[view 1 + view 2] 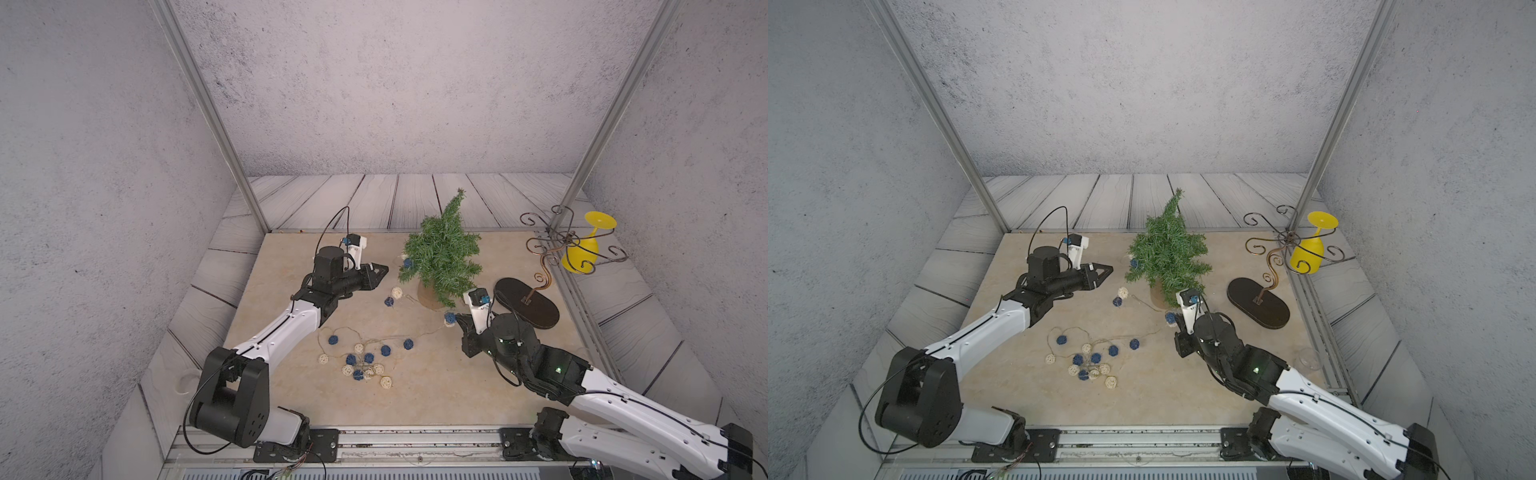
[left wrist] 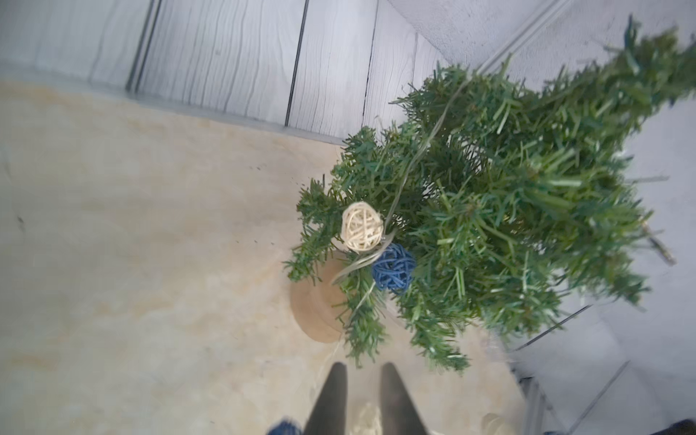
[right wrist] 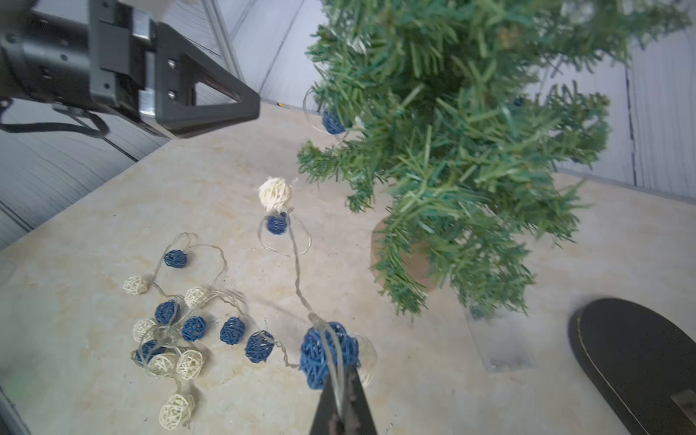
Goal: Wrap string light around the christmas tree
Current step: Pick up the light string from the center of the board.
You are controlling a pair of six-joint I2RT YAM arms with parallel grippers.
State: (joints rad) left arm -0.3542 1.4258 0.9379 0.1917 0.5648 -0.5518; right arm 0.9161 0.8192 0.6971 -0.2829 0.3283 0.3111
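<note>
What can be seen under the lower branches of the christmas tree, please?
Under the christmas tree, the round tan pot base shows, partly covered by needles, and a clear battery box lies on the table near it. The trunk is hidden by foliage.

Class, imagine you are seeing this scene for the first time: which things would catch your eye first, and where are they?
The small green christmas tree stands toward the back of the table, with most of the string light lying heaped in front of it. A bright yellow glass hangs from a curly wire stand at the back right.
</note>
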